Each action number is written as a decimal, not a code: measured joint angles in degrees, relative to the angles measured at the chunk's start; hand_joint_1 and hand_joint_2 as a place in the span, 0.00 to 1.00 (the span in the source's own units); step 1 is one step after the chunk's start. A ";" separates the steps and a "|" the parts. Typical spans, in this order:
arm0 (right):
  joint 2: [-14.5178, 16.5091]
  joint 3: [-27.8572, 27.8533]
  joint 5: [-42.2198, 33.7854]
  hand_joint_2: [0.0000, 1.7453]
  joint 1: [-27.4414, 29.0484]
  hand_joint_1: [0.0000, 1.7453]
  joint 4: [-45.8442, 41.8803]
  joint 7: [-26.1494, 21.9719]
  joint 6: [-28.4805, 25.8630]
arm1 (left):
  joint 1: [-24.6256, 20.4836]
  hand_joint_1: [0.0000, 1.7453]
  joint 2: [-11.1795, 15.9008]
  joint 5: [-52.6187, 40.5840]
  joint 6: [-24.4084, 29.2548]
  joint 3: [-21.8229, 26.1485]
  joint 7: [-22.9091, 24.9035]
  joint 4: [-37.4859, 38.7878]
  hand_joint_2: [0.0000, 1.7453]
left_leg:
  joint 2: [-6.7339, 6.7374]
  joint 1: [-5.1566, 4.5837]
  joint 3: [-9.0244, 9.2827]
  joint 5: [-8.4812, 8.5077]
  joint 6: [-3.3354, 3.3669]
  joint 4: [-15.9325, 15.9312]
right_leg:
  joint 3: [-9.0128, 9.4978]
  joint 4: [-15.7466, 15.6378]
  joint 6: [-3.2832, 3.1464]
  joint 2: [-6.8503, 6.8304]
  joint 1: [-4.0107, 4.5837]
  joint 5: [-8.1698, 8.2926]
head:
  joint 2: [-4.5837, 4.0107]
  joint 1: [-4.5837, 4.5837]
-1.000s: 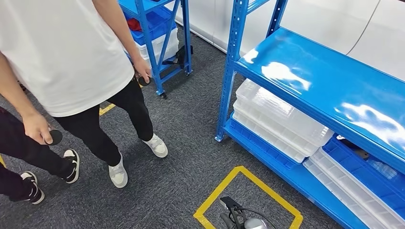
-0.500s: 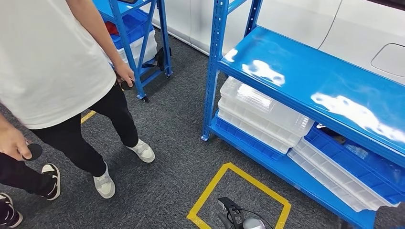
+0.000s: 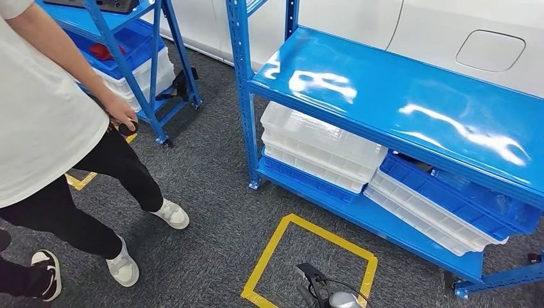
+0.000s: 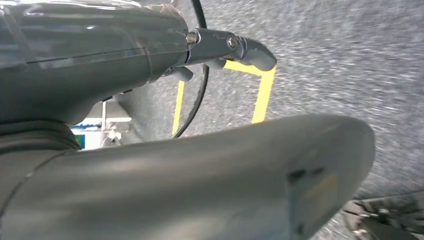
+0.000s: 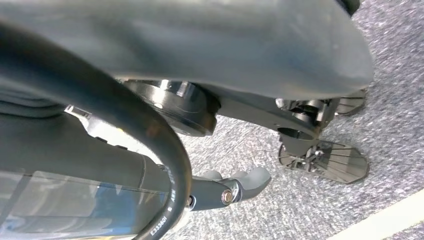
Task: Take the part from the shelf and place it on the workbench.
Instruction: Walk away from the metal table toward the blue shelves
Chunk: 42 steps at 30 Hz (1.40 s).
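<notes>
The whole head view has swung since a second ago. The robot is turning, not the things, and the near shelf (image 3: 410, 102) now faces it more squarely, which I judge suits an approach. The left hand (image 4: 190, 180) and right hand (image 5: 200, 45) hang over the carpet, fingers apart from thumbs and nothing in them.

Just beyond the yellow tape square (image 3: 310, 263), the near shelf's low level holds a stack of clear trays (image 3: 321, 144) and blue bins (image 3: 449, 202) on more trays. Their contents are mostly hidden under the top board. To the left of the square stands a person (image 3: 45, 128). Farther beyond the square and to its left, the far shelf (image 3: 128, 58) carries a blue bin (image 3: 131, 42) with something red (image 3: 106, 50) in it, and a dark item (image 3: 96, 5) above — which is the part, I cannot tell.
</notes>
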 joint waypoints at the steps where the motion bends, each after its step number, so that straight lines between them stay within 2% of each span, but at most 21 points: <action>1: 0.01 0.00 0.01 0.00 -0.04 0.00 0.00 -0.01 0.00 | 0.03 0.00 0.00 0.01 0.03 0.00 -0.01 0.01 0.00 | -0.59 -0.02 -1.95 -1.76 0.00 4.11 | 0.08 0.01 -0.20 0.45 0.03 -0.04 | -0.01 -0.03; 3: 0.02 0.00 0.01 0.00 -0.01 0.00 0.00 -0.02 0.01 | 0.08 0.00 0.00 0.01 0.03 0.00 0.01 0.01 0.00 | -1.05 -0.09 -4.64 -2.85 0.04 9.11 | 0.26 0.04 -0.29 1.54 0.14 -0.10 | -0.01 -0.03; 4: 0.01 0.00 0.00 0.00 0.02 0.00 0.00 -0.01 0.01 | 0.09 0.00 0.00 0.01 0.04 0.00 0.01 0.01 0.00 | -1.17 -0.09 -4.55 -1.71 0.12 8.40 | 0.38 0.06 -0.30 2.11 0.17 -0.12 | -0.01 -0.04; 6: 0.04 0.00 -0.01 0.00 0.03 0.00 -0.01 -0.02 0.01 | 0.09 0.00 0.02 0.01 0.04 0.00 0.02 0.01 0.00 | -2.08 -0.03 -1.73 2.56 0.34 1.38 | 0.66 0.09 -0.20 3.26 0.18 -0.21 | -0.01 -0.03; 8: 0.10 0.00 -0.02 0.00 -0.04 0.00 -0.01 -0.02 0.00 | 0.08 0.00 0.06 -0.01 0.03 0.00 -0.09 0.01 0.00 | -3.76 0.04 0.95 5.19 0.54 -5.14 | 0.63 0.28 0.11 4.23 0.37 -0.29 | -0.01 -0.05; 11: 0.09 0.00 -0.02 0.00 0.12 0.00 0.00 -0.01 -0.02 | 0.05 0.00 0.06 -0.02 -0.02 0.00 -0.28 0.01 0.00 | -3.97 -0.11 1.52 5.49 1.08 -6.76 | 0.34 0.18 0.88 5.23 0.30 -0.11 | -0.01 -0.07; 13: 0.05 0.00 -0.02 0.00 0.28 0.00 0.00 -0.01 -0.06 | 0.00 0.00 -0.03 -0.02 -0.03 0.01 -0.08 0.00 0.00 | -3.15 -0.05 1.65 5.79 1.76 -7.21 | -0.24 1.14 1.38 4.51 0.21 -0.89 | 0.00 0.03; 17: 0.03 0.02 -0.05 0.00 0.07 0.00 0.00 -0.04 -0.08 | 0.04 0.00 -0.08 -0.02 -0.03 0.02 0.00 -0.01 0.00 | -1.04 -0.03 1.71 5.89 2.46 -7.54 | -6.58 13.91 1.86 1.82 -0.10 -6.91 | 0.00 0.28; 18: 0.03 0.01 -0.07 0.00 0.10 0.00 0.00 -0.06 -0.08 | 0.04 0.00 -0.08 -0.04 -0.03 0.02 0.00 -0.01 0.00 | -0.51 -0.04 1.73 5.84 2.49 -7.53 | -7.68 16.03 1.94 1.62 -0.18 -7.23 | 0.00 0.28; 20: 0.02 0.00 -0.08 0.00 0.15 0.00 0.00 -0.08 -0.09 | 0.01 0.00 -0.10 -0.07 -0.05 0.02 -0.01 -0.01 0.00 | 0.43 -0.01 1.86 5.69 2.39 -7.53 | -6.58 13.54 2.00 1.17 -0.24 -4.80 | 0.01 0.28; 22: -0.03 0.00 -0.08 0.00 0.08 0.00 0.00 -0.10 -0.12 | -0.03 0.00 -0.11 -0.08 -0.05 0.02 0.00 -0.01 0.00 | 1.22 -0.11 2.14 5.42 2.05 -7.50 | -2.51 5.48 1.87 -0.56 -0.01 -1.18 | 0.00 0.29; 24: -0.08 0.00 -0.08 0.00 -0.08 0.00 0.00 -0.13 -0.13 | -0.02 0.00 -0.11 -0.08 -0.04 0.02 0.00 -0.01 0.00 | 1.95 -0.41 2.33 5.15 1.54 -7.48 | -0.16 0.63 1.68 -2.07 0.48 0.04 | 0.00 0.26; 27: -0.11 0.00 -0.08 0.00 0.12 0.00 0.00 -0.14 -0.13 | -0.10 0.00 -0.11 -0.08 -0.04 0.02 0.01 -0.01 0.00 | 2.73 -0.48 2.75 4.77 0.66 -7.57 | 0.00 -0.14 1.16 -1.27 0.62 -0.09 | 0.01 0.21; 29: -0.13 -0.01 -0.08 0.00 0.29 0.00 0.00 -0.17 -0.15 | -0.16 0.00 -0.11 -0.08 -0.04 0.02 0.00 -0.01 0.00 | 1.56 -0.26 2.56 3.69 0.18 -6.36 | 0.30 -0.48 0.51 -0.58 0.26 0.06 | 0.01 0.19; 31: -0.13 -0.02 -0.08 0.00 0.19 0.00 0.00 -0.22 -0.17 | -0.10 0.00 -0.11 -0.08 -0.05 0.02 -0.01 -0.01 0.00 | -0.14 -0.15 0.67 1.09 0.06 -1.98 | 0.49 -0.58 -0.04 -0.01 0.11 0.06 | 0.01 0.11; 33: -0.13 -0.02 -0.08 0.00 0.08 0.00 0.00 -0.26 -0.17 | 0.04 0.00 -0.11 -0.08 -0.08 0.02 -0.01 0.00 0.00 | -0.91 -0.16 -2.88 -2.10 -0.01 5.45 | 0.59 -0.56 -0.35 0.88 0.17 0.02 | 0.01 0.06; 35: -0.14 -0.02 -0.08 0.00 0.11 0.00 0.00 -0.25 -0.17 | 0.15 0.00 -0.11 -0.08 -0.12 0.02 0.01 0.01 0.00 | -1.16 -0.16 -4.83 -2.37 -0.03 8.99 | 0.74 -0.51 -0.41 2.04 0.24 -0.02 | 0.01 0.05; 37: -0.15 -0.02 -0.09 0.00 0.14 0.00 0.00 -0.22 -0.17 | 0.14 0.00 -0.11 -0.08 -0.13 0.02 0.01 0.01 0.00 | -1.63 -0.07 -2.66 1.54 0.12 3.51 | 1.01 -0.44 -0.34 3.28 0.25 -0.12 | 0.01 0.05; 39: -0.13 -0.03 -0.10 0.00 0.09 0.00 0.00 -0.21 -0.17 | 0.12 0.00 -0.10 -0.08 -0.13 0.03 -0.01 0.01 0.00 | -3.56 0.06 0.57 4.87 0.39 -4.05 | 1.07 -0.23 -0.04 4.42 0.37 -0.29 | 0.00 0.03; 41: -0.16 -0.04 -0.10 0.00 0.09 0.00 0.00 -0.20 -0.17 | 0.13 0.00 -0.10 -0.08 -0.15 0.03 -0.24 0.01 0.00 | -4.74 0.02 1.69 5.47 0.63 -6.88 | 0.82 -0.07 0.42 5.22 0.43 -0.32 | -0.01 -0.01; 42: -0.19 -0.04 -0.10 0.00 0.15 0.00 0.00 -0.20 -0.17 | 0.13 0.00 -0.11 -0.08 -0.18 0.04 -0.30 0.01 0.00 | -4.41 -0.06 1.68 5.52 0.80 -7.04 | 0.69 -0.09 0.69 5.56 0.37 -0.27 | -0.01 -0.03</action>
